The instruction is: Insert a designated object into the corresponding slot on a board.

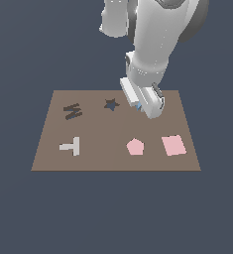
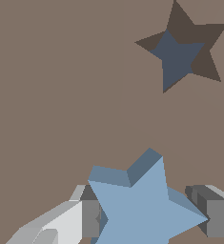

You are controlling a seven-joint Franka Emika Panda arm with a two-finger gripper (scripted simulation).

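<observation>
A light-blue star (image 2: pixel 142 207), the designated object, sits between my two fingers; the gripper (image 2: pixel 149 219) is shut on it, one finger (image 2: pixel 87 217) on each side. In the exterior view the gripper (image 1: pixel 144 105) hangs low over the brown board (image 1: pixel 88 158), and only a sliver of the blue star (image 1: pixel 138 106) shows beneath it. The dark star-shaped slot (image 1: pixel 111 104) lies a short way toward the exterior view's left of the gripper. The wrist view shows the same slot (image 2: pixel 182 47) apart from the held star, with bare board (image 2: pixel 51 95) between them.
On the board there are also a dark M-shaped recess (image 1: pixel 72 110), a pale T-shaped piece (image 1: pixel 71 146), a pink pentagon (image 1: pixel 135 147) and a pink square (image 1: pixel 173 145). The arm's white body rises above the board's far edge.
</observation>
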